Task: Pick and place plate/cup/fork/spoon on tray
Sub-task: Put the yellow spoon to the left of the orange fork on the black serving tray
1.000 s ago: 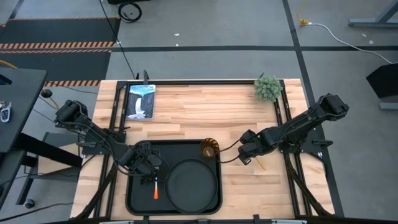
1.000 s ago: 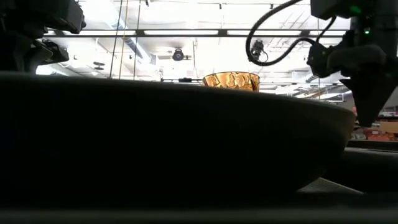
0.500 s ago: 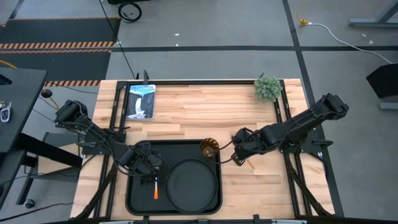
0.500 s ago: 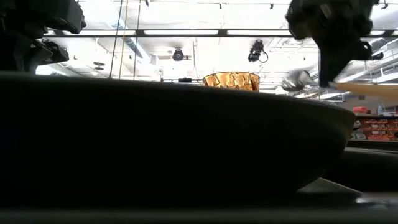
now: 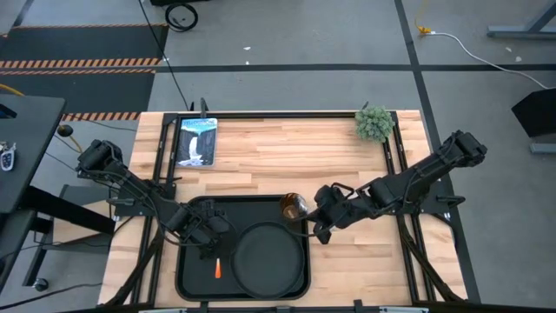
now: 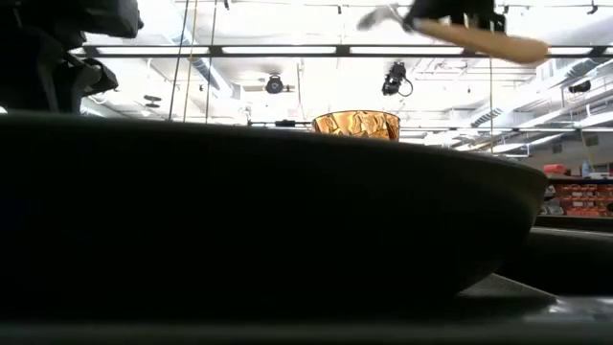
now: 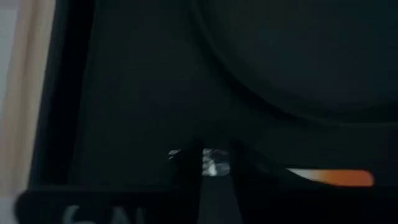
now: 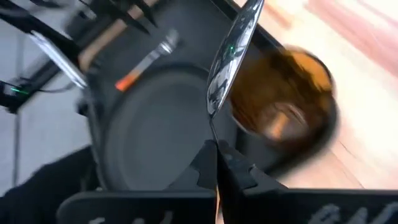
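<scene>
The black tray (image 5: pixel 193 261) lies at the table's near middle. On it lie the round black plate (image 5: pixel 269 259) and the fork (image 5: pixel 216 266), with its red-orange handle (image 7: pixel 329 178) toward the near edge. The amber cup (image 5: pixel 293 207) stands in the tray's far right corner. My right gripper (image 5: pixel 323 228) is shut on the spoon (image 6: pixel 460 31) over the tray's right rim, near the cup. My left gripper (image 5: pixel 207 239) hangs open over the fork's tines (image 7: pixel 212 162), one finger on either side of them. My right gripper pinches the spoon's handle close behind the bowl (image 8: pixel 213 134) between its two fingers. The shiny bowl (image 8: pixel 227 62) sticks out ahead of the fingers toward the tray. The yellow-orange handle end (image 6: pixel 508 45) points back toward the table's right. The spoon is lifted clear, nearly level.
A small green plant (image 5: pixel 373 122) stands at the table's far right, and a framed picture (image 5: pixel 196 141) lies at the far left. Bare wood (image 5: pixel 287 156) spreads across the far half, and more lies right of the tray.
My right gripper has risen and gone toward the table's left with the spoon, from the bare table right of the tray to over the tray's right rim beside the cup. The spoon is lifted clear of the table.
</scene>
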